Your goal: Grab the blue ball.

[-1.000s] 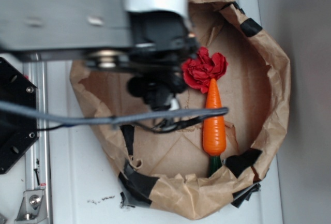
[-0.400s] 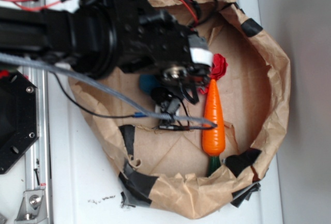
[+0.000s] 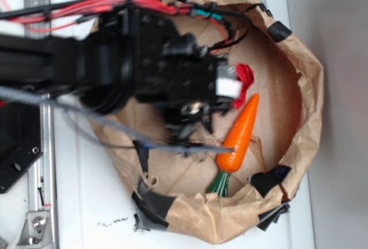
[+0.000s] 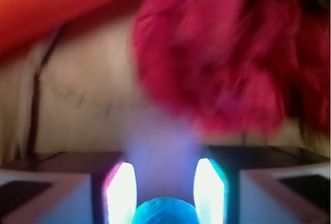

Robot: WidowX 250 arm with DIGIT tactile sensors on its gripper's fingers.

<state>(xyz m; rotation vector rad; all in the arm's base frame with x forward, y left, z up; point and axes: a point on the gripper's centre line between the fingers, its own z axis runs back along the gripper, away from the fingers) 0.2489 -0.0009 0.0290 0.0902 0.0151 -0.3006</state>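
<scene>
The paper nest [image 3: 305,88] is seen from above, and most of its floor is covered by the arm [image 3: 103,71], which reaches in from the left. Beside the arm's far end the carrot [image 3: 238,134] is laid on a slant, tip up and to the right, and only a scrap of the flower [image 3: 245,76] is shown past the white wrist block. The ball [image 4: 165,211] is hidden by the arm in the exterior view; in the wrist view it is found at the bottom edge, centred in the gap of the gripper [image 4: 165,193], with the flower [image 4: 227,53] beyond it and the carrot [image 4: 51,1] at upper left. The two glowing fingertips [image 4: 121,193] are held apart, one on each side of the ball, and whether it is touched cannot be told (the picture is blurred). The ball is judged to lie already within the jaws, so closing, not reaching, is what seems called for; being round, no long axis has to be matched.
</scene>
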